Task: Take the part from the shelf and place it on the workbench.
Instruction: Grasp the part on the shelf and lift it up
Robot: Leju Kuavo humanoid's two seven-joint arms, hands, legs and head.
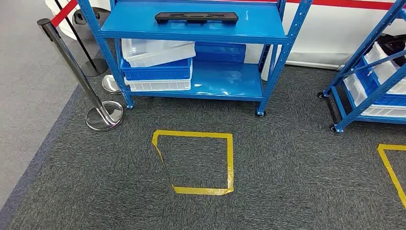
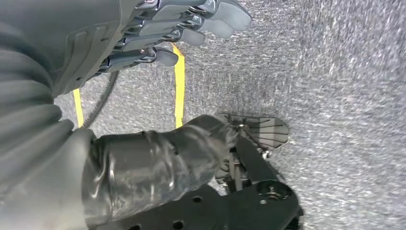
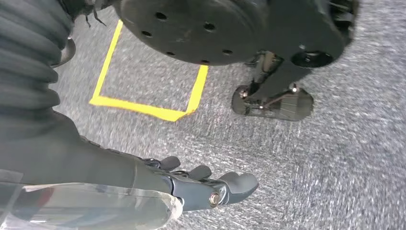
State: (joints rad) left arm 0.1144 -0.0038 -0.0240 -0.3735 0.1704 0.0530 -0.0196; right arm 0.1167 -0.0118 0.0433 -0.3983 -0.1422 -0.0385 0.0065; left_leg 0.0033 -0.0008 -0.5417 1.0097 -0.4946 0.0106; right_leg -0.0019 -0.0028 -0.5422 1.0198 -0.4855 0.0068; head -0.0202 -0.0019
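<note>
Carpet [image 1: 287, 158], dark grey, covers the floor in front of a blue shelf [image 1: 191, 28] that stands at the far side of the scene. On the shelf's upper level lies the part [image 1: 196, 17], a long flat black piece, resting lengthwise near the middle of the board. Below it, on the lower level, white and blue bins [image 1: 157, 64] are stacked at the left, with another blue bin [image 1: 220, 51] further back. A square of yellow tape [image 1: 194, 163] is marked on the carpet, nearer than the shelf and just in front of it. To the left stands a chrome barrier post [image 1: 72, 67] with a red belt [image 1: 64, 12], and a second blue rack [image 1: 368, 81] sits at the far right, with more yellow tape [image 1: 390, 167] near it.

Both arms hang over the carpet. The left hand [image 2: 158, 33] holds nothing, its fingers stretched out and slightly apart. The right hand [image 3: 201, 184] is likewise released and grasps nothing, with fingers loosely extended.
</note>
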